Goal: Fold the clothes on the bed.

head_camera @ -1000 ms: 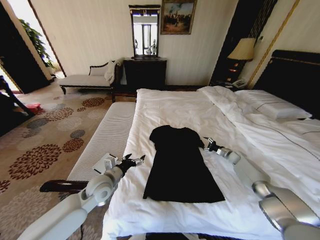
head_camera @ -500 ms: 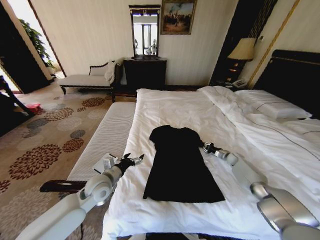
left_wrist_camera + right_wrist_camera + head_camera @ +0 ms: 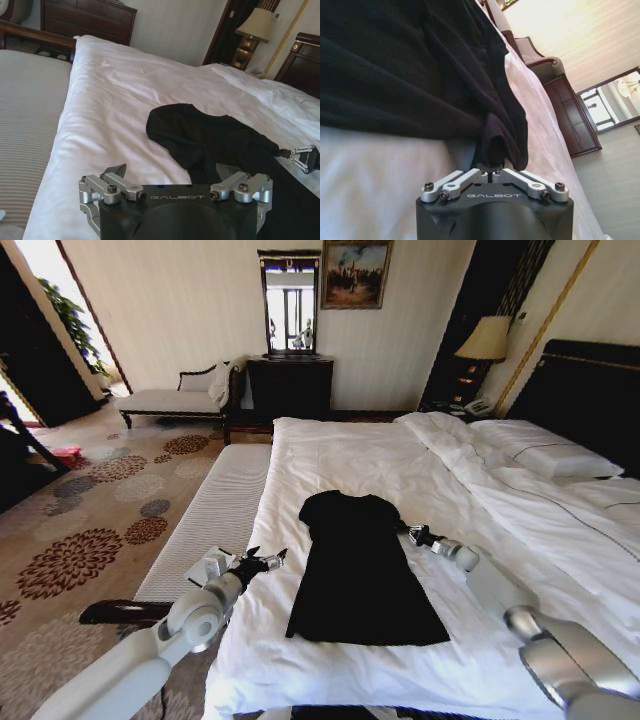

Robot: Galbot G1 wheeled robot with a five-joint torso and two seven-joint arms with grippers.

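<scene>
The clothes are one black T-shirt (image 3: 355, 570) lying flat on the white bed (image 3: 330, 455), collar toward the far wall. My right gripper (image 3: 411, 533) is at the shirt's right sleeve edge. The right wrist view has this gripper (image 3: 490, 172) shut on a bunched fold of the black fabric (image 3: 420, 65). My left gripper (image 3: 268, 558) hovers open over the bed's left edge, a short way from the shirt's left side. In the left wrist view its fingers (image 3: 116, 172) stand wide apart, with the shirt (image 3: 210, 135) ahead and the right gripper (image 3: 300, 156) at the shirt's far edge.
A grey-white ribbed bench (image 3: 215, 510) runs along the bed's left side. Pillows (image 3: 545, 455) and a folded-back duvet lie at the right by the dark headboard. A chaise (image 3: 175, 395), a dark dresser (image 3: 290, 385) and a lamp (image 3: 487, 340) stand along the far wall. Patterned carpet lies at the left.
The right gripper has shifted slightly down and in along the shirt's right sleeve edge. The left arm has barely moved.
</scene>
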